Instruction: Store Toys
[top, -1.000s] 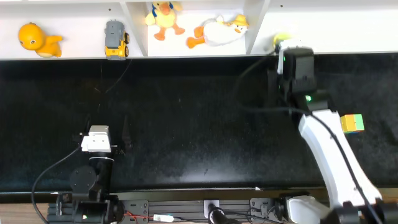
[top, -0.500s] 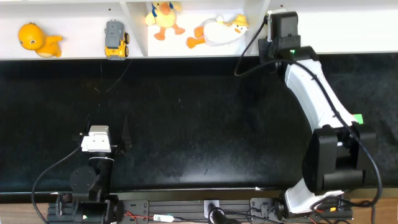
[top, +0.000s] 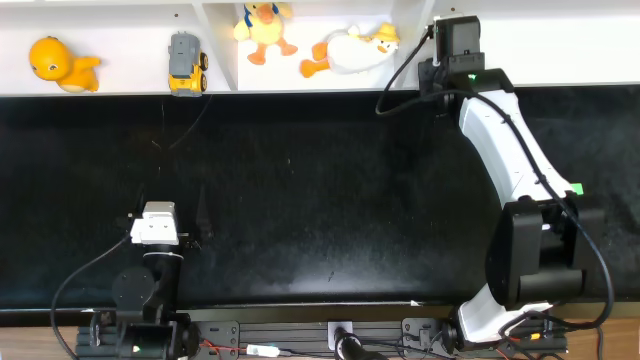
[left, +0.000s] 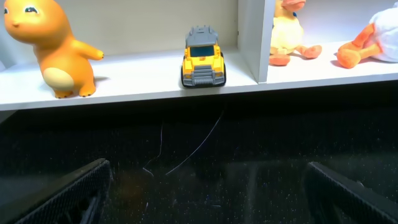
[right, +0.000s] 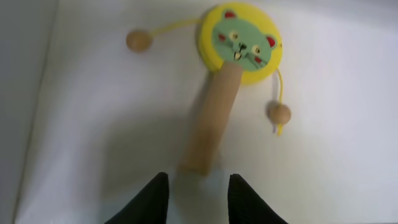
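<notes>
1. Black matting covered the table (top: 320, 200), and a white shelf (top: 120, 55) split into bays ran along its far edge.
2. At the right-hand bay, the right gripper (right: 198, 182) had its fingers narrowly parted and held nothing. The drum (right: 239, 40) lay flat on the bay floor, and its handle (right: 210, 121) ended just short of the fingertips. I judged the toy to be in its storage place, with the fingers slack so it could rest there.
3. Near its base, the left gripper (left: 208, 167) sat well above the table, fingers spread wide and empty, probably parked out of the way.
4. An orange lizard-like toy and a truck (left: 203, 56) shared the left bay. Two plush birds (top: 350, 50) lay in the middle one, apparently stored.
5. From the right wrist, the drum's face and beads were plain to see, while from above the arm's wrist covered them. The top view laid out all the bays and both arms. It also caught a green sliver (top: 577, 189) beside the right arm, too hidden to name. The left wrist view gave the truck's front.
</notes>
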